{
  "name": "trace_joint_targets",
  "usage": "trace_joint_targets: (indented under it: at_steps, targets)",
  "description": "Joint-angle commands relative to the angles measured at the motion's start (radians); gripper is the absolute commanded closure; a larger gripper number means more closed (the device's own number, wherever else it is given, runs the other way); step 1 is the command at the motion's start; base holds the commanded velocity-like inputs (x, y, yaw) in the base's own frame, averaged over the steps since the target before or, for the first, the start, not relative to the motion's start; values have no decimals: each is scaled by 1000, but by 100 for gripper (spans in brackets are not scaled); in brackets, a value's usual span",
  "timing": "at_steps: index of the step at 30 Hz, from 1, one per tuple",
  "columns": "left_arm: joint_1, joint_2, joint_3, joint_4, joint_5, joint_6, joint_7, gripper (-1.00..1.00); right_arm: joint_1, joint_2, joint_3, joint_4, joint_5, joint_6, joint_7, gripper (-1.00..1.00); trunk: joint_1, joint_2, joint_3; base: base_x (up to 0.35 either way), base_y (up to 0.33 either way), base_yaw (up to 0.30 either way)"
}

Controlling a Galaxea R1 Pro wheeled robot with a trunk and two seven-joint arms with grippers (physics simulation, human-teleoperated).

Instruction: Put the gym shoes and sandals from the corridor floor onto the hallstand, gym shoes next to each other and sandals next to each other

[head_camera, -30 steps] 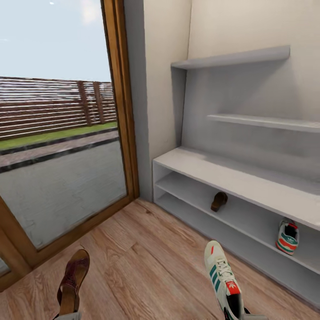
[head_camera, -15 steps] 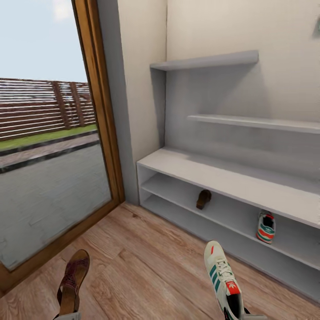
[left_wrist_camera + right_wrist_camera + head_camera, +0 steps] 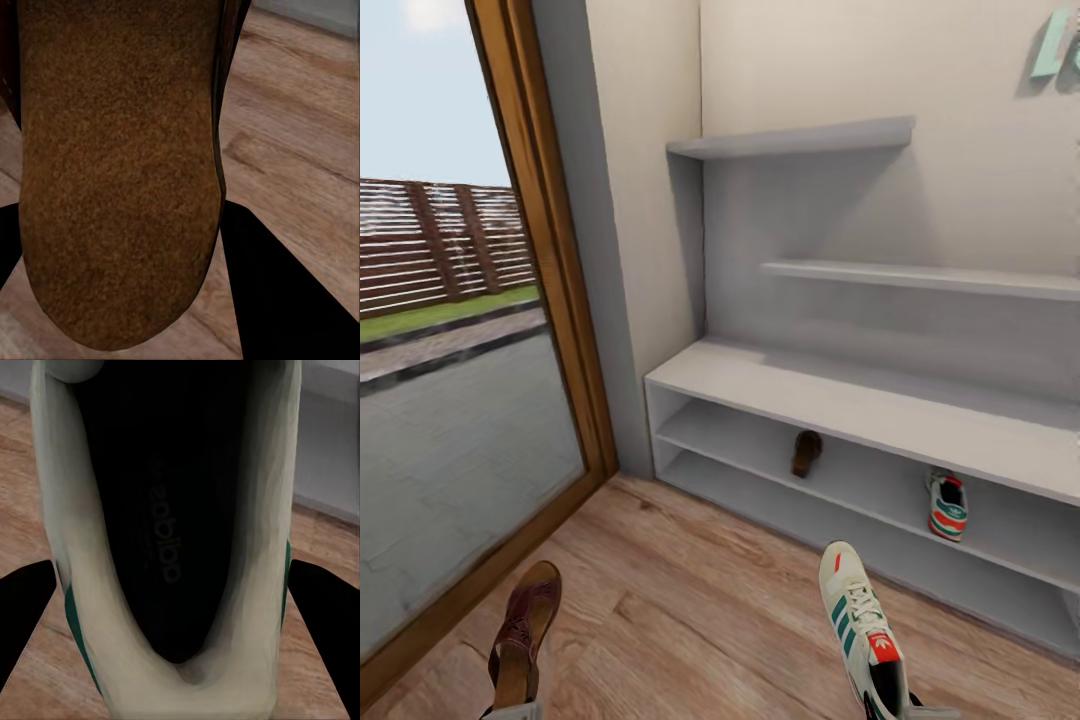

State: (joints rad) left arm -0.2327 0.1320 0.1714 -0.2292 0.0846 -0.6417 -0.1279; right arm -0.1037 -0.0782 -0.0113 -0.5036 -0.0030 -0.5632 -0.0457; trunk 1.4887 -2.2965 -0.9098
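A: Nearest us, we carry a sandal [image 3: 520,640] in the left gripper [image 3: 120,315] and a sneaker [image 3: 860,625] in the right gripper [image 3: 180,660], both raised above the floor [image 3: 690,610].

B: Finger state? In the left wrist view the dark fingers [image 3: 285,292] flank the sandal's sole, so we judge them closed on it. The right pair [image 3: 322,615] sits either side of the sneaker's heel, also closed.

A: Handling notes. We judge the sandal light and flat, fairly stiff, easy to pinch at the heel end. The sneaker is bulkier, soft in the upper; the heel rim gives a firm hold, though it may swing.

B: Farther out, the shoe rack [image 3: 830,385] stands against the wall. Its upper low shelf holds the other sandal [image 3: 806,452] and, well apart towards the right, the other sneaker [image 3: 948,506].

A: Bench top and wall shelves look bare. We judge each carried shoe belongs beside its mate.
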Motion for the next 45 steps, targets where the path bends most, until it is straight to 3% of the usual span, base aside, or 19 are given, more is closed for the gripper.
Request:
trace_joint_targets:
  at_steps: [1, 13, 39, 45]
  targets:
    - [0, 0, 3, 1, 6, -1, -9, 100, -1, 0, 1, 0, 0, -3, -3, 100, 0, 0, 0, 169, 278, -255]
    - [0, 0, 3, 1, 6, -3, -9, 100, -1, 0, 1, 0, 0, -3, -3, 100, 0, 0, 4, 36, 261, -255]
    - [0, 0, 3, 1, 6, -3, -9, 100, -1, 0, 1, 0, 0, -3, -3, 100, 0, 0, 15, 0, 13, -255]
    - [0, 0, 3, 1, 6, -3, -9, 100, -1, 0, 1, 0, 0, -3, -3, 100, 0, 0, 17, 0, 245, -255]
